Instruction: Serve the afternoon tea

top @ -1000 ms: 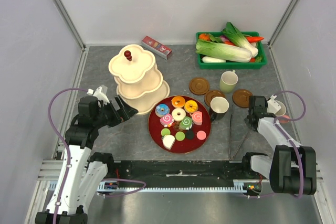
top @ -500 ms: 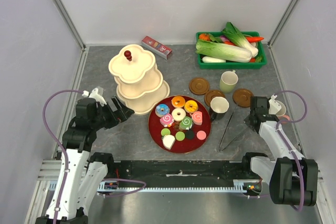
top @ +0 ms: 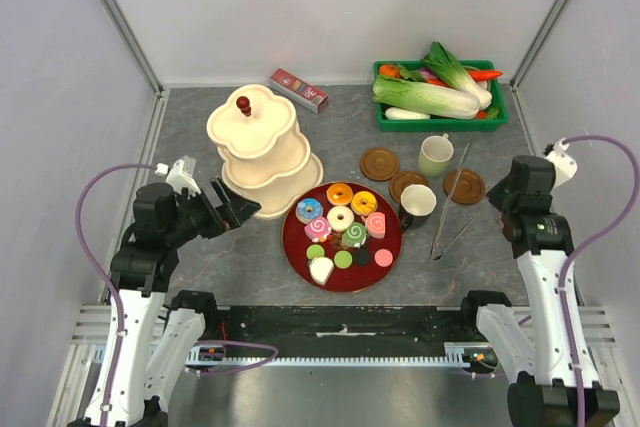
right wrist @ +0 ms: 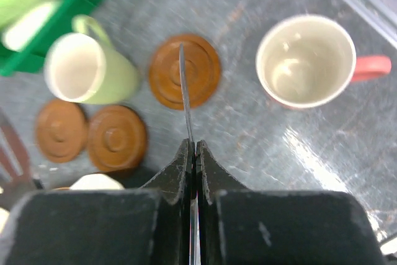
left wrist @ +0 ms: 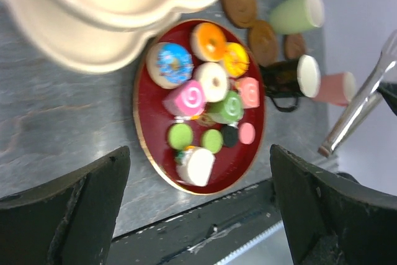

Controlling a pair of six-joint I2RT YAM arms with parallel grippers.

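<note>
Toy sweets (top: 341, 218) crowd a red plate (top: 293, 252) near the table's front edge. The right gripper (right wrist: 191, 151), clenched on metal tongs (right wrist: 184, 85) lying roughly near-to-far, stands off to the plate's right, with a black mug (top: 415, 204) between them. The left gripper (top: 240, 209), nearer the plate, gapes empty beside the tiered stand (top: 262, 152).

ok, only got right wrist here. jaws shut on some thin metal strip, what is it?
Observer: It's metal tongs; the top view shows both legs, spread in a V.
Operator: where's the stuff to serve?
Observer: The toy sweets sit on a red plate, between the cream tiered stand and the black mug.
Operator: left arm?
Observer: The left jaws stand wide open and empty, beside the stand, facing the plate.
</note>
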